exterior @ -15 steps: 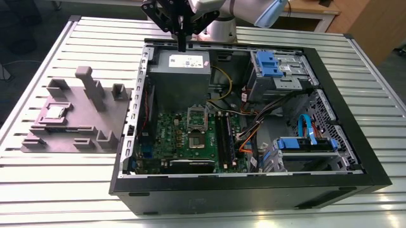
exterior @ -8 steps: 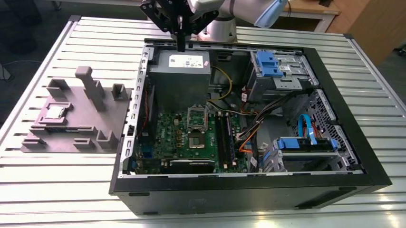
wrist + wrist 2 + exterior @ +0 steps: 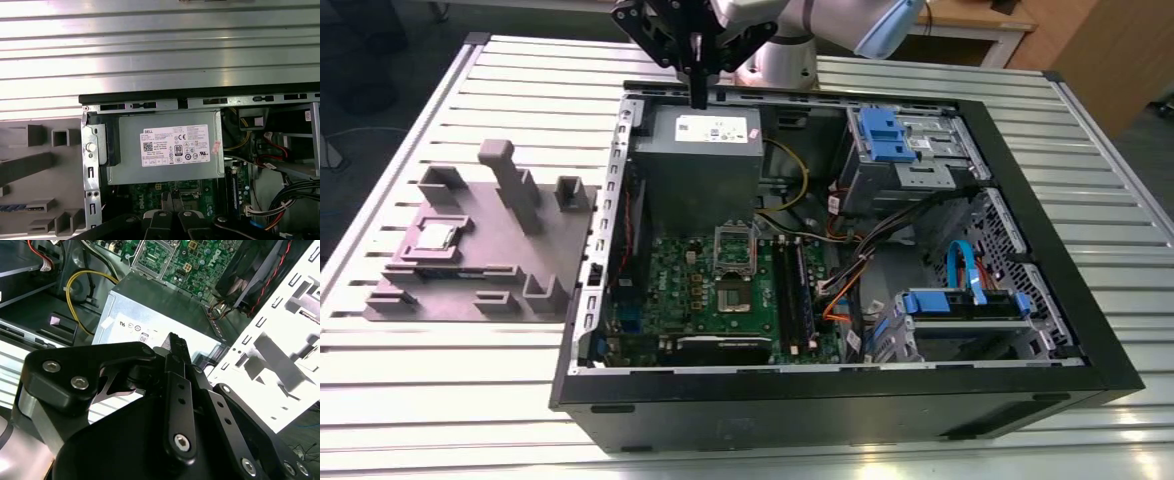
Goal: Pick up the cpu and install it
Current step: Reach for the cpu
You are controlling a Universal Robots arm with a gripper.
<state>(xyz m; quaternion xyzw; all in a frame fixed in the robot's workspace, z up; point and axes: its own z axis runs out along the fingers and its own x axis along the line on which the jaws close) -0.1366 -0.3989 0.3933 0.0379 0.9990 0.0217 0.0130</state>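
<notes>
Take the power supply as your landmark, the grey metal box inside the open computer case. Your gripper hangs over the power supply's near part, toward the edge beside the motherboard. It is above the box and not touching it. In both wrist views the labelled top of the power supply lies straight beyond the fingertips. The fingers are drawn together with nothing between them, so you carry nothing.

The cpu is not in the case. It lies flat, silver face up, in a recess of the grey block tray, which stands on the slatted table outside the case wall. From the power supply it lies well off toward the exterior view's left and somewhat nearer that camera. The case wall and the tray's tall posts stand between it and the gripper. The chip is square, so it has no long axis to line up with. Its edges look roughly parallel to the tray's sides.

The socket sits on the green motherboard, just beside the power supply's near edge. Its frame looks open and, as far as I can judge, empty. The gripper is much closer to the socket than to the cpu, and the two lie in different directions from the power supply.
</notes>
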